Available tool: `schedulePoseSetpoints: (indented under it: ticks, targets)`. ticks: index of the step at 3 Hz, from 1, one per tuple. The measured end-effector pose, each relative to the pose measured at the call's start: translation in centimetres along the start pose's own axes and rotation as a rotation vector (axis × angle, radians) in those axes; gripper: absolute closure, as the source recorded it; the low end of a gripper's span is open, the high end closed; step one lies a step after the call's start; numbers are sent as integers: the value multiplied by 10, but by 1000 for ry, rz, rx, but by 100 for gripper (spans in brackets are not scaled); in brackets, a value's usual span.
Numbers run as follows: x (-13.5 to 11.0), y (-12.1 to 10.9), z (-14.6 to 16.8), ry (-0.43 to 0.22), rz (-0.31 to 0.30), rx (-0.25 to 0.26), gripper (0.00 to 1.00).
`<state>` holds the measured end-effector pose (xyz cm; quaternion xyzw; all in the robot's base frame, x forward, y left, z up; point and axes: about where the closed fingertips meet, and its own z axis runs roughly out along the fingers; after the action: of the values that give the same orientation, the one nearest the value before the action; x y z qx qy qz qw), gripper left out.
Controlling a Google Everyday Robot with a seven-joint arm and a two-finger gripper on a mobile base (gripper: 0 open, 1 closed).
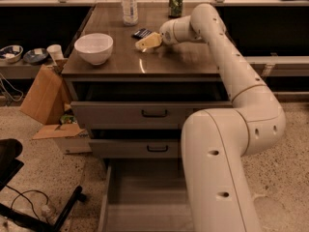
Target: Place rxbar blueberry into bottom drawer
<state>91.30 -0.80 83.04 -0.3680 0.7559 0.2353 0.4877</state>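
Observation:
The rxbar blueberry (141, 33) is a small dark flat bar lying on the wooden cabinet top (183, 64), in front of the bottle. My gripper (146, 43) reaches in from the right and hovers low over the top, just in front of the bar and close to it. Whether it touches the bar I cannot tell. The bottom drawer (145, 204) is pulled out below, a wide grey tray with a bare floor.
A white bowl (93, 48) sits on the left of the top. A clear bottle (129, 4) and a green can (176, 0) stand at the back. Two upper drawers with black handles (154, 113) are closed. Cardboard boxes (43, 98) stand at the left.

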Motion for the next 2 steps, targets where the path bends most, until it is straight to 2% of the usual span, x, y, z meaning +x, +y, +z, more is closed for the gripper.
schedulePoseSetpoints:
  ticks: [1, 2]
  targets:
    - [7, -7, 6, 62, 16, 39, 38]
    - [8, -8, 7, 71, 20, 45, 61]
